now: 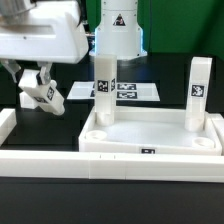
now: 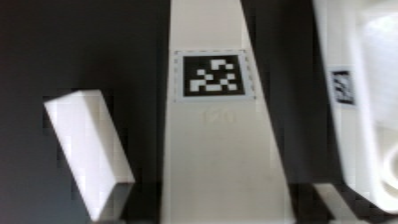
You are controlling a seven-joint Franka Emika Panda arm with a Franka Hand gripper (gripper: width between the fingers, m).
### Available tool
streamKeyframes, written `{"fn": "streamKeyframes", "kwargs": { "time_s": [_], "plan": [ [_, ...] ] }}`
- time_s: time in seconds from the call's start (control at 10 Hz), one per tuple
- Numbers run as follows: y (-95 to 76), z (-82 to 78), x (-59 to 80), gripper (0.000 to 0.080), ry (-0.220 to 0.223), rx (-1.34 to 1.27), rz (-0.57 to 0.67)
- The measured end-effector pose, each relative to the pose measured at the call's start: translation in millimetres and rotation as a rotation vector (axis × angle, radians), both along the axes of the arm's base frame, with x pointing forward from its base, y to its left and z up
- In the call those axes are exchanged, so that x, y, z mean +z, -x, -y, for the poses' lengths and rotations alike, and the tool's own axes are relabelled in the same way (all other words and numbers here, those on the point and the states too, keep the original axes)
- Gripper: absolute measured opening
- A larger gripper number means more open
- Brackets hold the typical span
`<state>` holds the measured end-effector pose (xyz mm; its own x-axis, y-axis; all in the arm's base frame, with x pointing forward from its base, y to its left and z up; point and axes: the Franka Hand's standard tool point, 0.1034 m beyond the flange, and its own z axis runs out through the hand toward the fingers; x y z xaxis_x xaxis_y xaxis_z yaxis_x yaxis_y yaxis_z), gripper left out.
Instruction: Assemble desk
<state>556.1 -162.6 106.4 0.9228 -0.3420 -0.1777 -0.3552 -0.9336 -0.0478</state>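
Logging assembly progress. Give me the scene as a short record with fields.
pincer: shut on leg 1
leg 1: tilted, off the tabletop, toward the exterior view's left
tabletop: flat, rim up
leg 2: upright on tabletop, exterior view's left end
leg 3: upright on tabletop, exterior view's right end
marker board: behind tabletop
fourth leg: cannot tell

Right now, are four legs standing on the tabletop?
No, only one leg and a second leg stand upright on the tabletop.
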Motion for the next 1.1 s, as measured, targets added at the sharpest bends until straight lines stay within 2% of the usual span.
{"fn": "streamKeyframes", "kwargs": {
  "time_s": [0.2, 0.3, 0.6, 0.7, 0.8, 0.9, 1.1],
  "plan": [
    [-26.7, -14.5, 23.6, 0.0290, 0.059, 0.005, 0.145],
    [-35.4, -15.0, 27.1, 0.0290, 0.087, 0.012, 0.205],
    [-37.9, -4.6, 24.0, 0.0290, 0.218, 0.007, 0.412],
    [-38.9, -4.7, 24.3, 0.0290, 0.248, 0.007, 0.460],
    [-45.2, -22.0, 31.9, 0.0290, 0.218, 0.002, 0.444],
    [-61.0, -44.1, 51.3, 0.0290, 0.194, -0.007, 0.464],
    [-73.1, -92.4, 64.5, 0.0290, 0.158, -0.081, 0.485]
  ]
}}
